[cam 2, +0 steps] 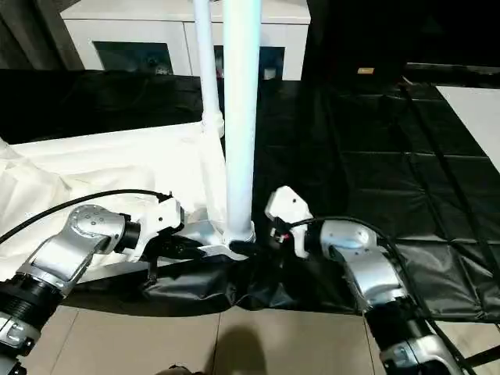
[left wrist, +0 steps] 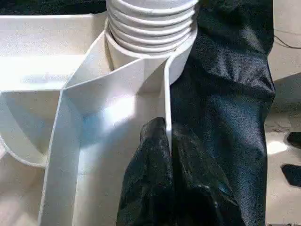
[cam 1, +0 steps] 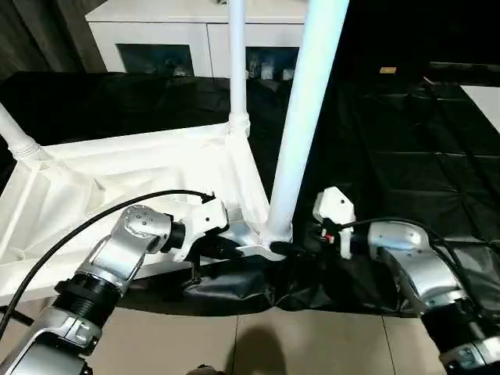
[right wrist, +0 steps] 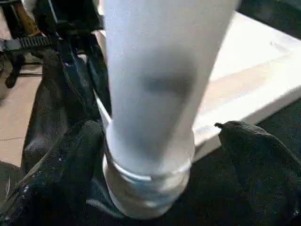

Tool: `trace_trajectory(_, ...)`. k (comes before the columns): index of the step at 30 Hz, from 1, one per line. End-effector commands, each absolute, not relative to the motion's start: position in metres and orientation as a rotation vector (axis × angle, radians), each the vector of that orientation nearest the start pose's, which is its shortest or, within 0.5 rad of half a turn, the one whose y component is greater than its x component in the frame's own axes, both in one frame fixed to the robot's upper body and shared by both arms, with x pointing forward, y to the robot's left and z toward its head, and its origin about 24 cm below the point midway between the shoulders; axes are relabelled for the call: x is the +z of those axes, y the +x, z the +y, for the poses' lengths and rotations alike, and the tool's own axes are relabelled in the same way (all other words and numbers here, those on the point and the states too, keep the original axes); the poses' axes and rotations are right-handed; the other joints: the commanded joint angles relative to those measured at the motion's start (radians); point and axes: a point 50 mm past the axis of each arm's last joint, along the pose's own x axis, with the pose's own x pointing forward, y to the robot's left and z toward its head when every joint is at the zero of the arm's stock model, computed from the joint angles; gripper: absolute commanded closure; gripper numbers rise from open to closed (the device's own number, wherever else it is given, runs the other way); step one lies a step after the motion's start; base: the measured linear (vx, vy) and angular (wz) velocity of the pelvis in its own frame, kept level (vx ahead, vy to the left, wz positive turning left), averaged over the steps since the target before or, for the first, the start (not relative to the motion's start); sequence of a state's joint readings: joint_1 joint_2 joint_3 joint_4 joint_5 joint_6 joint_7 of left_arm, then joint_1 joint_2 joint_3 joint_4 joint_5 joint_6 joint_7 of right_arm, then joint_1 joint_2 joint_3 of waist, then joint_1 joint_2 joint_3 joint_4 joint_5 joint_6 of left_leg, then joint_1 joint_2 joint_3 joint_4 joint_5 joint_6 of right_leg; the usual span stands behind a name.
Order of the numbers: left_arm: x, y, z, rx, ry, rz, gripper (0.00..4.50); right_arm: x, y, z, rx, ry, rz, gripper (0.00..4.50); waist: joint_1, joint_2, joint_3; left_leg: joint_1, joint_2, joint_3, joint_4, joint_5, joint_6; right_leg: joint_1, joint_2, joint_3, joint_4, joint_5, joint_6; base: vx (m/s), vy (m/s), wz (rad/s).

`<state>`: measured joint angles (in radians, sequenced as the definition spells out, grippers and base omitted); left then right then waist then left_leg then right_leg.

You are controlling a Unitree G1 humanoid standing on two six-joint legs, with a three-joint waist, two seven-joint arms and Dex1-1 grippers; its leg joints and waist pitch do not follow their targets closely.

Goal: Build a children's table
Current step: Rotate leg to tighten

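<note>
Table top [cam 1: 117, 180] inverted on the black-covered table [cam 1: 406, 156], ribbed underside up, with legs rising from its corner sockets. We see the near leg [cam 1: 301, 117] standing in the near corner socket [cam 1: 262, 238], its threaded base visible at the socket mouth in the left wrist view. The left pincer [cam 1: 226, 248] is clenched on the thin rim wall [left wrist: 166, 117] of the top just beside that socket, one finger on each face. The right pincer [cam 1: 301, 248] sits at the leg's foot; its two fingers [right wrist: 70, 160] flank the collar, standing apart and not yet pressing it.

We judge the step in hand to be screwing this leg home. To do it well, we would keep the left grasp firm so the top cannot turn, hold the leg upright over the socket to avoid cross-threading, and rotate low, near the collar. A far leg [cam 1: 237, 62] stands behind; a white cabinet [cam 1: 156, 31] lies beyond the table.
</note>
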<state>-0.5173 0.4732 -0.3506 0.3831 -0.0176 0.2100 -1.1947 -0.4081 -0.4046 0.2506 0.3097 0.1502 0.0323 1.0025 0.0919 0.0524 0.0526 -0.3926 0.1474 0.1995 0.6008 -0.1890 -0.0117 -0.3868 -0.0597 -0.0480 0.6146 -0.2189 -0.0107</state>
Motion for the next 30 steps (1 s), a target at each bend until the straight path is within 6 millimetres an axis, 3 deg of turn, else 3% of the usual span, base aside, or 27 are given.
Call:
trace_trajectory(1,0.061,0.301,0.14,-1.371,0.502,0.474,4.5,0.064,0.296,-0.13,1.222,-0.338,0.169,0.09,-0.002,-0.004,-0.068,0.025,0.096,-0.045,-0.065,-0.119,0.099,0.041,-0.104,0.05,-0.053,0.039,-0.285,0.0,0.0,0.0)
trace_trajectory(3,0.061,0.301,0.14,-1.369,0.503,0.474,4.5,0.063,0.296,-0.13,1.231,-0.339,0.175,0.09,-0.001,-0.003,-0.069,0.025,0.096,-0.045,-0.064,-0.112,0.1,0.042,-0.102,0.05,-0.052,0.047,-0.286,0.0,0.0,0.0)
trace_trajectory(22,0.06,0.302,0.144,-1.358,0.502,0.482,4.5,0.055,0.299,-0.119,1.291,-0.312,0.171,1.67,-0.001,-0.002,-0.071,0.024,0.095,-0.045,-0.059,-0.12,0.098,0.042,-0.102,0.048,-0.048,0.034,-0.293,0.0,0.0,0.0)
trace_trajectory(30,0.055,0.302,0.144,-1.331,0.477,0.498,4.5,0.05,0.298,-0.118,1.255,-0.249,0.194,1.76,-0.002,-0.001,-0.069,0.025,0.094,-0.045,-0.061,-0.144,0.084,0.04,-0.101,0.05,-0.05,-0.003,-0.29,0.0,0.0,0.0)
